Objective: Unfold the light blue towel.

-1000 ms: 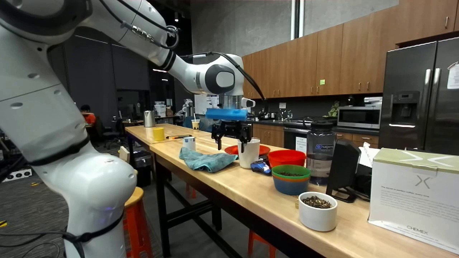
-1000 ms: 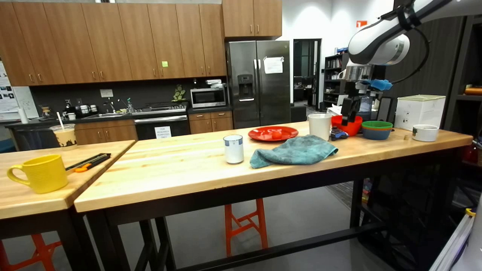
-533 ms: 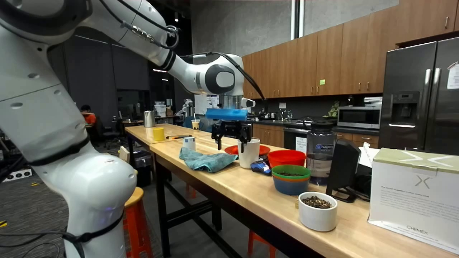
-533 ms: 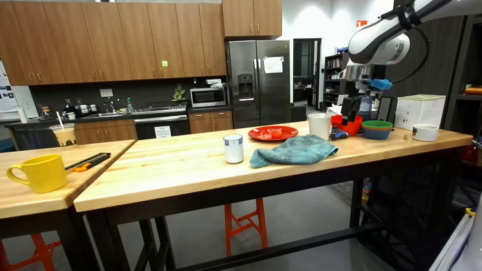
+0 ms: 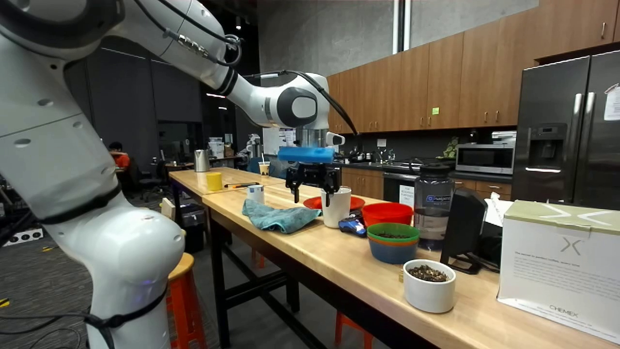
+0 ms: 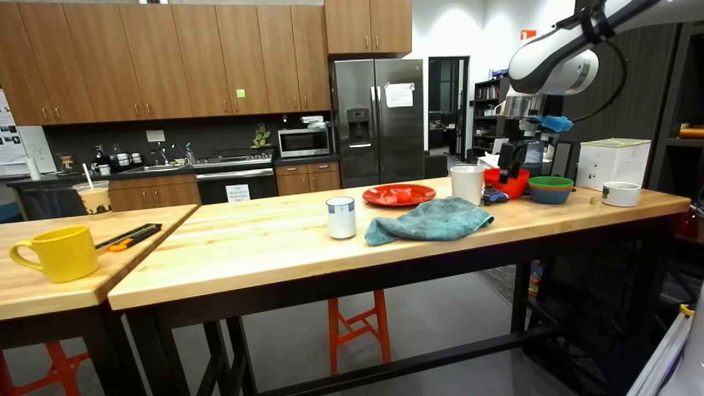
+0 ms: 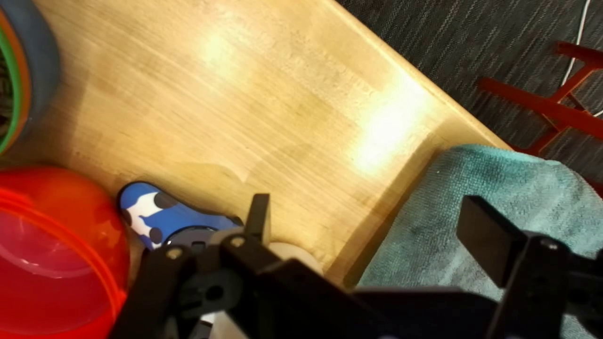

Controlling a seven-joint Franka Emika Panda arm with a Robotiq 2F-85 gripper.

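I have the gripper spread wide above the table. The light blue towel lies there in rumpled folds, near the tall white cup.

A: Largest appliance?
B: Fridge, steel, two doors.
A: Left of fridge, in an exterior view?
B: Microwave, just beside; stove, next; sink, farther. Cabinets, wood, higher up.
A: Right of fridge?
B: White wall, brightly lit; doorway; bookshelf beyond.
A: Nearer the camera?
B: Floor, grey; stool, orange.
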